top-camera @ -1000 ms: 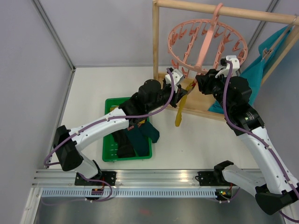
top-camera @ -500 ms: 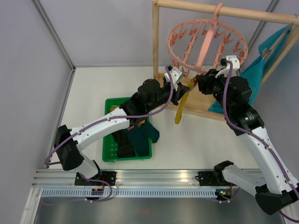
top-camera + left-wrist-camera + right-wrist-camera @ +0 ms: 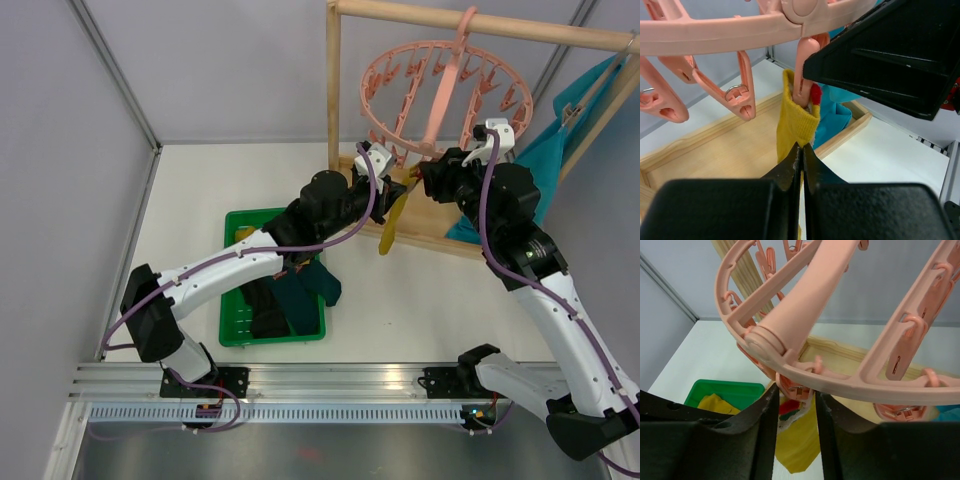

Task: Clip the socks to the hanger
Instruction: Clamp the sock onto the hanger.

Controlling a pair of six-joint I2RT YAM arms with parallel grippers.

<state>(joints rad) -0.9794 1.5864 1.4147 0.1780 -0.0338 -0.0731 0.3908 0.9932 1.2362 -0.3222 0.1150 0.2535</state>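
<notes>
One yellow sock point(image 3: 797, 117) is held up at the near edge of the pink hanger point(image 3: 715, 32), with its cuff pushed around a peg point(image 3: 802, 75). The fabric just below the cuff is clamped by the left pincer point(image 3: 801, 155). The peg is squeezed between the narrowly parted fingers of the right pincer point(image 3: 796, 392). More socks point(image 3: 290, 295) are piled in the green bin point(image 3: 270, 340) on the bench point(image 3: 200, 190).

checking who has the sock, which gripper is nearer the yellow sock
Left. The left gripper is pinched shut on the yellow sock, below the clip peg. The right gripper straddles that peg, just above the sock.
</notes>
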